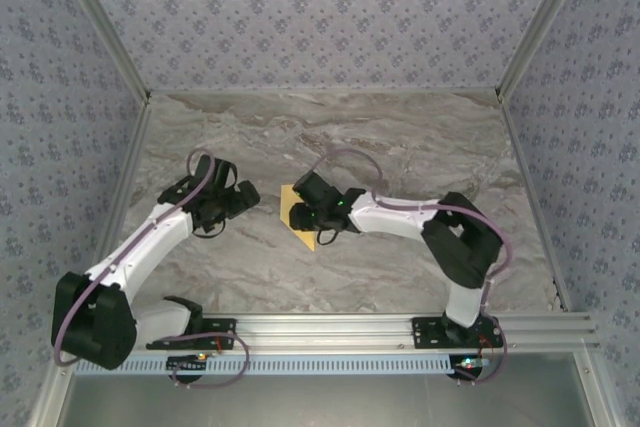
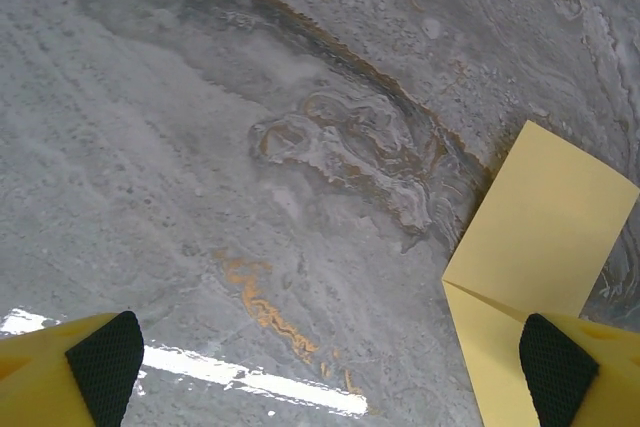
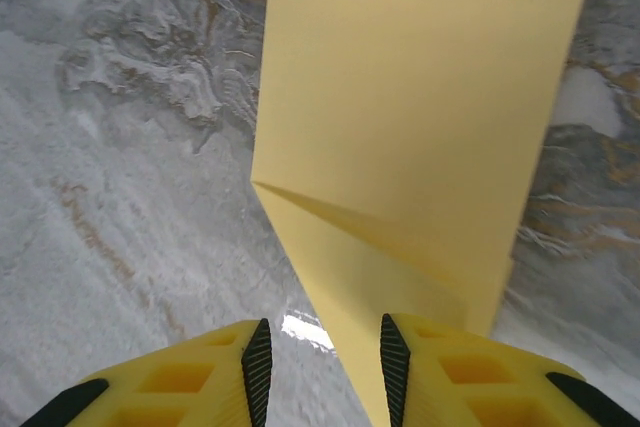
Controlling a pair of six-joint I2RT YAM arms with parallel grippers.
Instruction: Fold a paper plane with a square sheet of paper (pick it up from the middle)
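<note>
The mustard-yellow sheet of paper (image 1: 293,209) lies near the middle of the marble table, folded, with a diagonal flap tapering toward the near end (image 3: 420,97). My right gripper (image 1: 310,215) is right over it. In the right wrist view its jaws (image 3: 325,367) stand a narrow gap apart, with the tapering end of the paper between the pads and against the right one. My left gripper (image 1: 243,196) hovers just left of the paper, jaws wide apart (image 2: 330,372) over bare table. The paper's corner (image 2: 540,237) shows beside its right finger (image 2: 556,372).
The marble table (image 1: 400,137) is walled by patterned panels at the back and both sides. An aluminium rail (image 1: 330,329) with the arm bases runs along the near edge. A bright light reflection (image 2: 250,375) lies on the table under the left gripper.
</note>
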